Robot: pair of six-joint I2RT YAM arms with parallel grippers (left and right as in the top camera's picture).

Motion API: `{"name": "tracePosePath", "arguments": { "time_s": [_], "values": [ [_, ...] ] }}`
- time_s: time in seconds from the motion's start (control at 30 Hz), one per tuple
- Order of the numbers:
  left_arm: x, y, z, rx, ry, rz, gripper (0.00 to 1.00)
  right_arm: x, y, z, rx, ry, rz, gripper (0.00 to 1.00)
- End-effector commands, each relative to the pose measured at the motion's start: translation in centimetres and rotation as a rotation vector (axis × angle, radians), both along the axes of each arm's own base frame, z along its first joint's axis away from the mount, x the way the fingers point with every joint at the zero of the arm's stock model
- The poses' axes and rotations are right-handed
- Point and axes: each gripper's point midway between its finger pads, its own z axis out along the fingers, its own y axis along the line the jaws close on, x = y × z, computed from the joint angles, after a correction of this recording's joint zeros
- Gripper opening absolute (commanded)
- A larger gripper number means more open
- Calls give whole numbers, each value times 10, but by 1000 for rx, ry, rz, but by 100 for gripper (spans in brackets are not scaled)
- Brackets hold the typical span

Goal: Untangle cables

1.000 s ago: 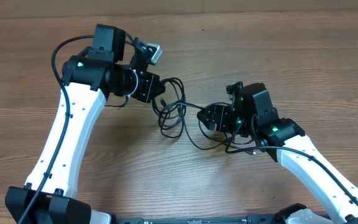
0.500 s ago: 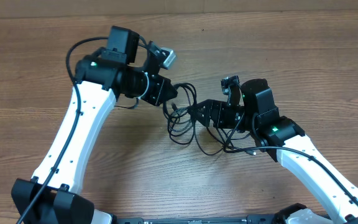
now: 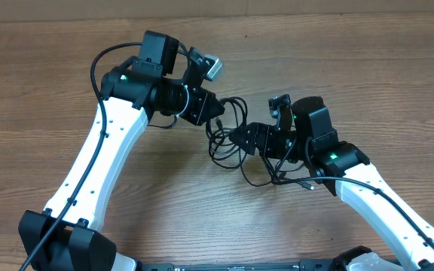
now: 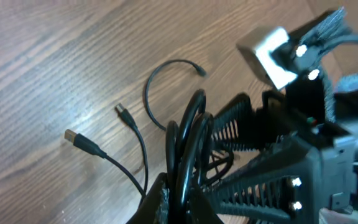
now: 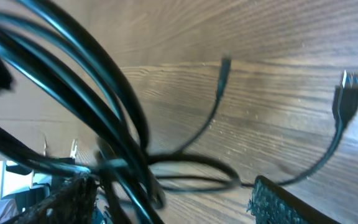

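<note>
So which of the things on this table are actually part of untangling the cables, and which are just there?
Part of the job:
- cables, thin black cords looped in one tangle, plug ends loose
- left gripper, shut on the cables
- right gripper, open at the tangle

Just there:
- wooden table
- thick arm wiring, part of the robot

Black cables (image 4: 188,142) (brown wood-grain table (image 4: 42,62))

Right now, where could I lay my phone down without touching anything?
Bare wood lies along the far edge of the table, left of the left arm, and at the front between it and the right arm. The middle is crowded: the left tool and right tool meet at the cables.
</note>
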Motion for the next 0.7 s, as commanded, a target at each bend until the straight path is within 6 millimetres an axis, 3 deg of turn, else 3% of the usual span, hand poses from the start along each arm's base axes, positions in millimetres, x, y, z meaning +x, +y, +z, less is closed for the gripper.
{"name": "tracePosePath", "arguments": {
  "time_s": [0.0,0.27,0.5,0.67],
  "values": [
    [0,-5,2,-31,14,-1,4,-4,-2,-5,-8,27,0,77],
    [-4,-8,5,-69,73,24,4,7,-13,-13,-74,10,-71,78],
    [-23,-28,28,-237,135,-76,4,16,-19,-12,-73,28,-162,79],
    [-26,-26,26,-228,158,-72,4,22,-17,-6,-51,0,-167,79]
  ]
}}
